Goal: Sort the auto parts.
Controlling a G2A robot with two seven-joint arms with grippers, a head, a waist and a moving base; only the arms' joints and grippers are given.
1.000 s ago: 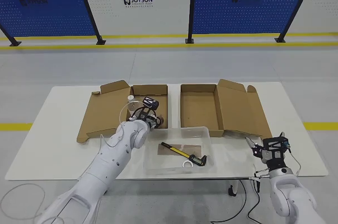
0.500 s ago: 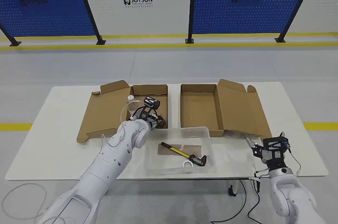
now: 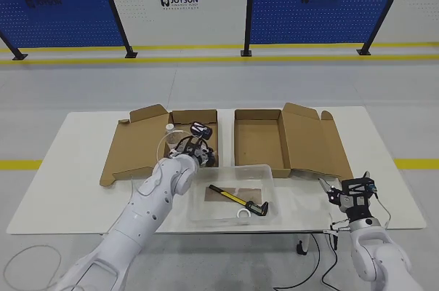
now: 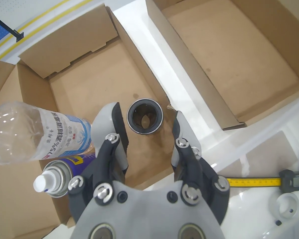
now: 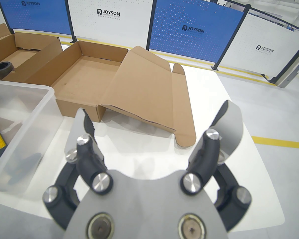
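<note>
Bearing (image 4: 144, 120) is standing in left box (image 4: 89, 85); left gripper (image 4: 147, 111) is hovering above, fingers wide, empty; sideways drift risks tipping it.

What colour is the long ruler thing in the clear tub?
The caliper has a yellow bar and a black slider; the left wrist view shows it best.
</note>
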